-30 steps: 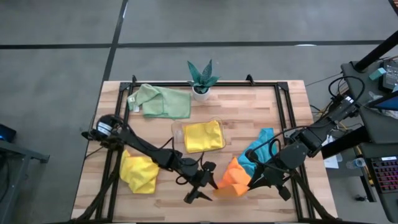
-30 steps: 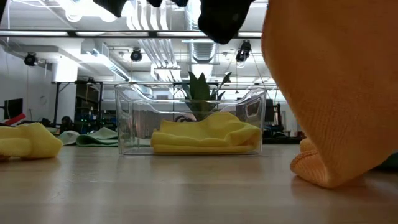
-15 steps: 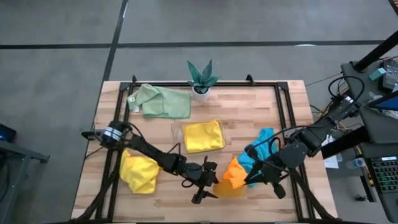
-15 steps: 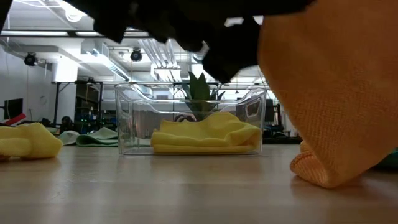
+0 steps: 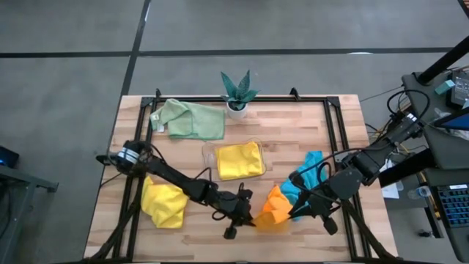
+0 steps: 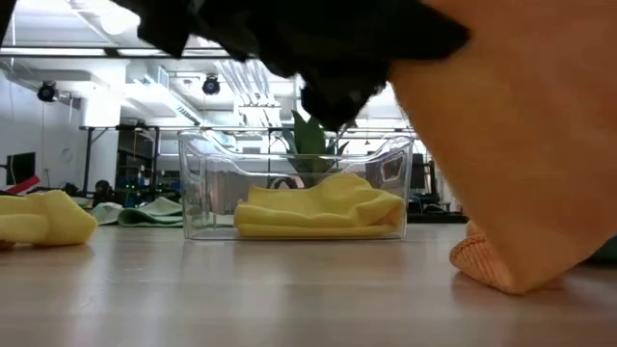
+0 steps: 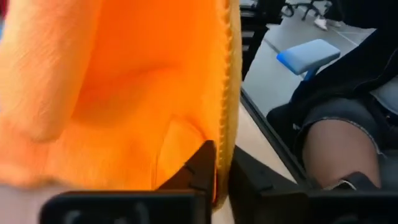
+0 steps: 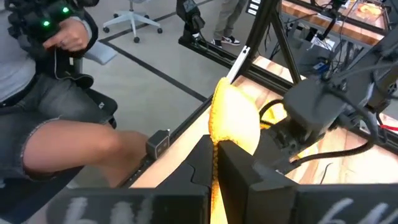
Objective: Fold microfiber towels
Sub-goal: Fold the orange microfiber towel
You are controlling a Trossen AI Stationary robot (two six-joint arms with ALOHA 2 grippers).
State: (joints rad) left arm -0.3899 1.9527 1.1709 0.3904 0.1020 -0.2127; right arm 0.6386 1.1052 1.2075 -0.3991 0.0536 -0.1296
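Note:
The orange microfiber towel (image 5: 275,208) hangs bunched near the table's front edge, right of centre, and fills the right of the low view (image 6: 511,145). My left gripper (image 5: 252,220) is shut on its left edge. My right gripper (image 5: 295,210) is shut on its right side. A teal towel (image 5: 305,178) lies crumpled behind the orange one. One yellow towel (image 5: 240,160) lies folded in the clear tray (image 5: 209,152). Another yellow towel (image 5: 163,204) lies crumpled at the front left. A pale green towel (image 5: 192,120) lies at the far left. My left gripper pinches the orange towel's stitched edge (image 7: 226,124) between its two fingers (image 7: 200,169), coming level from the table's left. The cloth rises from the fingers as a hanging sheet. My right gripper pinches a bunched fold of the towel (image 8: 224,127) between its fingers (image 8: 202,163), coming from the table's right. The towel is held up between both grippers, its lower bulge (image 6: 490,266) resting on the table.
A small potted plant (image 5: 237,92) stands at the far edge, behind the tray. Black frame rails (image 5: 331,132) run along the table's sides. A seated person (image 8: 56,93) shows beyond the table in the wrist views. Bare wood (image 5: 198,235) lies at the front centre.
My left gripper has come down at the orange towel's left edge and shut on it. My right gripper has barely moved, and the towel now hangs more bunched between the two grippers.

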